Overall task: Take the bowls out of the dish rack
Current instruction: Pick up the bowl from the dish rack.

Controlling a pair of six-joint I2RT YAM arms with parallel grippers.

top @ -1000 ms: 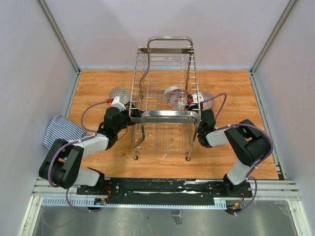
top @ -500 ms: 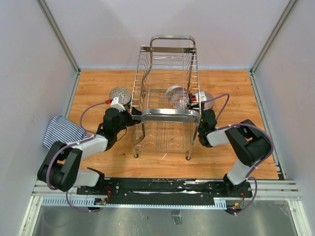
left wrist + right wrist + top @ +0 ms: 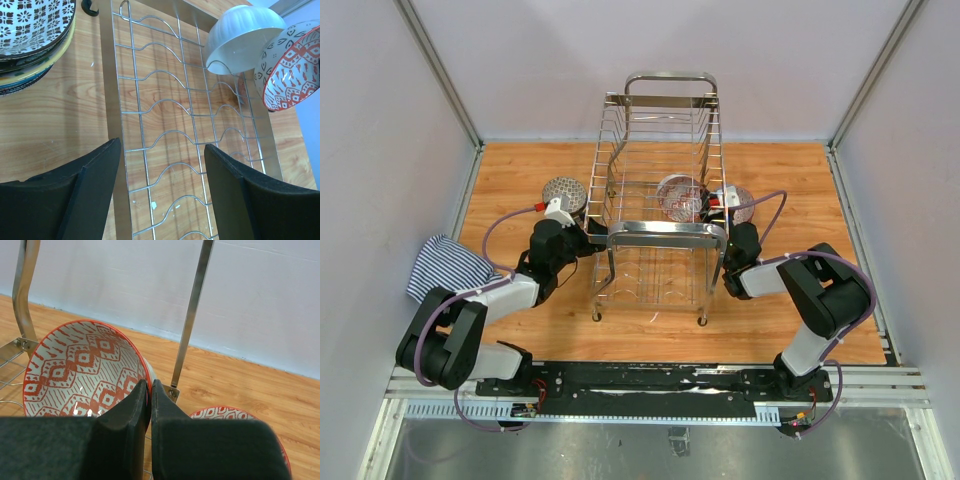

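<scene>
Carefully now: your right gripper [image 3: 149, 390] pinches the rim of the red-patterned bowl [image 3: 85, 365], which stands on edge at the right side of the dish rack [image 3: 665, 232], its hollow facing that wrist. Round, it has no long side. Glazed, stiff and easily chipped, it may swing from a rim hold. Your left gripper [image 3: 161, 145] hangs spread and empty.

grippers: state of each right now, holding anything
left gripper: open, jaws astride the rack side rail, holding nothing
right gripper: shut on the red bowl at its rim
</scene>
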